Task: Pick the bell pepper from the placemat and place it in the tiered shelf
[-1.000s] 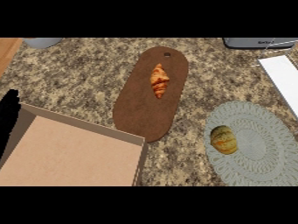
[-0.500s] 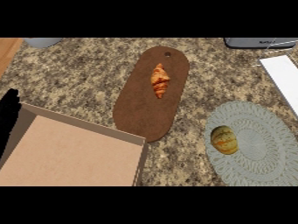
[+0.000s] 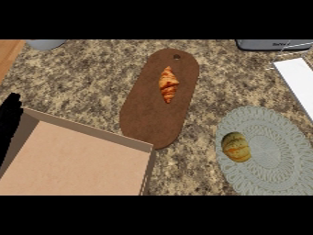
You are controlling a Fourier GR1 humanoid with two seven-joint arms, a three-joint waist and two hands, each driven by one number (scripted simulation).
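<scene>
Left hand: the left hand point(image 3: 2, 133) shows as a black shape at the left edge of the frame, fingers pointing up and straight, released and grasping nothing; it lies against the left wall of the cardboard box.
Right hand: out of frame.
Cardboard box: an open cardboard box point(image 3: 142, 167) fills the lower left of the frame; its tan floor shows with nothing on it.
Cutting board: a brown oval cutting board point(image 3: 152, 119) runs from the upper centre down to the box's right corner, with a croissant point(image 3: 168, 84) lying lengthwise on its upper half.
Placemat: a pale round lace placemat point(image 3: 281, 156) sits at the lower right of the frame.
Bell pepper: the yellow-green bell pepper point(image 3: 236, 147) rests on the left part of the placemat, well apart from the hand.
Tiered shelf: the white wire tiered shelf point(image 3: 306, 87) stands along the right edge, upper right; its visible white tier carries nothing.
Counter: a speckled granite counter point(image 3: 84, 78) lies under everything.
</scene>
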